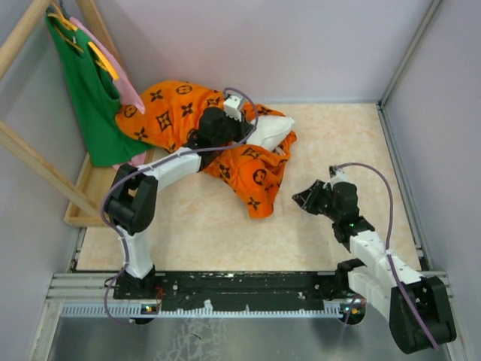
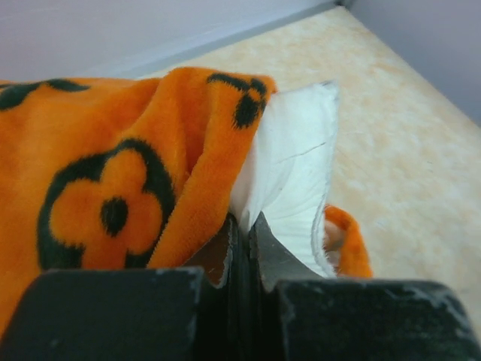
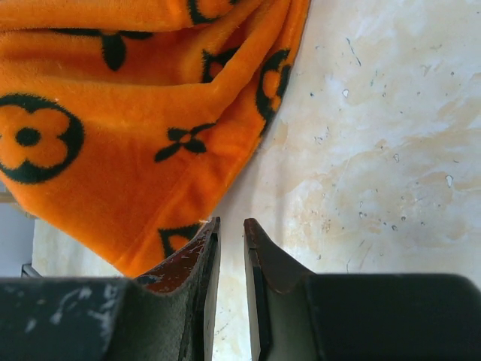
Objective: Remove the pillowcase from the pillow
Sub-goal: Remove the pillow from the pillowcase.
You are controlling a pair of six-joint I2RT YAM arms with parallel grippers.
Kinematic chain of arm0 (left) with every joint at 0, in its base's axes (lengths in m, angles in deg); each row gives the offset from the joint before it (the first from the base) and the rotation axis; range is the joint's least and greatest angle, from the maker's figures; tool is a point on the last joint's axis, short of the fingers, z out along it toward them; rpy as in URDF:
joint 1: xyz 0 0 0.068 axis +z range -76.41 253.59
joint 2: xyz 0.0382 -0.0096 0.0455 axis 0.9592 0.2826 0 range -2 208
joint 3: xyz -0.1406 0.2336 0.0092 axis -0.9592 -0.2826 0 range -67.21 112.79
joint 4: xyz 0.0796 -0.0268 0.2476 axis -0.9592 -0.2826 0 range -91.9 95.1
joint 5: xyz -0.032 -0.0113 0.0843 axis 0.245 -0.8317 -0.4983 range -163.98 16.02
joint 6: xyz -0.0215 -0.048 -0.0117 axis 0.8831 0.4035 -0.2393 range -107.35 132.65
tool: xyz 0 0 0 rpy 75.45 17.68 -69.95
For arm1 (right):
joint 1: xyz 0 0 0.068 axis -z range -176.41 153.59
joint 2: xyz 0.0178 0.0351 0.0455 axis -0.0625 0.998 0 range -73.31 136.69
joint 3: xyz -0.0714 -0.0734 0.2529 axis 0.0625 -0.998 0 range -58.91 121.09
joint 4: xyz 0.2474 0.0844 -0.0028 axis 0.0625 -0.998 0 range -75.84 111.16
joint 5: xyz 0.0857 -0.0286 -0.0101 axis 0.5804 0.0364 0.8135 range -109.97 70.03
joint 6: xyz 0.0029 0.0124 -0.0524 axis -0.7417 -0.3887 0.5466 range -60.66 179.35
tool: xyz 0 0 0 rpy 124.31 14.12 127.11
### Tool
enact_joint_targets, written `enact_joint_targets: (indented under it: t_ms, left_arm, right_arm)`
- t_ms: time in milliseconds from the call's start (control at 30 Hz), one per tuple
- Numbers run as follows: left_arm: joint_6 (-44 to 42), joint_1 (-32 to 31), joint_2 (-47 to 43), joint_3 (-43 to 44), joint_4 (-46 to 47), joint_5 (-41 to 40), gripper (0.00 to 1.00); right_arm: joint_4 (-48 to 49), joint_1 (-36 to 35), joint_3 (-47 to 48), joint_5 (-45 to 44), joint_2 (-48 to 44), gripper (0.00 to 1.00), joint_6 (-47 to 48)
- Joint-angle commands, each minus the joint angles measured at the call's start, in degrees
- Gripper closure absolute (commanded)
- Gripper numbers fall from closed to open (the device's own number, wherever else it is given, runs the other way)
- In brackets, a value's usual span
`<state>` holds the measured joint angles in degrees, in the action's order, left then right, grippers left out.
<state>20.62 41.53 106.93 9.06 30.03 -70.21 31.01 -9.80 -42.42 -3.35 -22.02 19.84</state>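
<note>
White pillow [image 2: 297, 162] corner pinched in left pincer [image 2: 246, 226], poking from orange pillowcase [image 2: 113, 150]; right pincer [image 3: 231, 229] slightly spread, empty, over tabletop [image 3: 376, 150].

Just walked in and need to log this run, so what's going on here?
Two robot arms are working an orange pillowcase off a white pillow. The left hand is shut on a bare corner of the pillow that pokes out of the case's opening. The right hand hangs empty over the table beside the pillowcase's near edge, fingers slightly apart. Much of the pillow is covered.
</note>
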Motion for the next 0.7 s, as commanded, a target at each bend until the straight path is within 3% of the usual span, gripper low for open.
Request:
enact_joint_targets:
  t_ms: [0,100,300,400,500,667]
  left_arm:
    - [-4.7,4.4,2.0,11.1,-14.6,24.1,1.00]
    - [-12.8,4.4,2.0,18.5,-33.9,31.8,1.00]
    - [-30.0,3.3,0.2,23.6,-58.6,46.3,1.00]
    - [-31.9,3.1,-1.1,22.1,-58.0,48.0,1.00]
    - [-28.3,1.7,-3.7,19.4,-53.2,43.6,1.00]
    - [-13.0,0.2,-15.4,3.8,-31.4,25.8,1.00]
  right_arm:
    - [-0.5,-0.3,2.2,-0.8,-1.5,0.80,2.2]
    - [-0.7,-0.3,1.7,-1.6,-2.1,0.80,2.3]
    - [1.9,-0.3,0.6,-0.8,0.5,0.80,1.7]
    - [2.1,-0.3,1.0,-0.7,1.7,0.80,2.2]
    - [1.0,-0.3,1.7,-0.5,2.1,0.80,3.4]
    - [0.2,-0.4,2.1,0.8,-1.5,0.71,5.2]
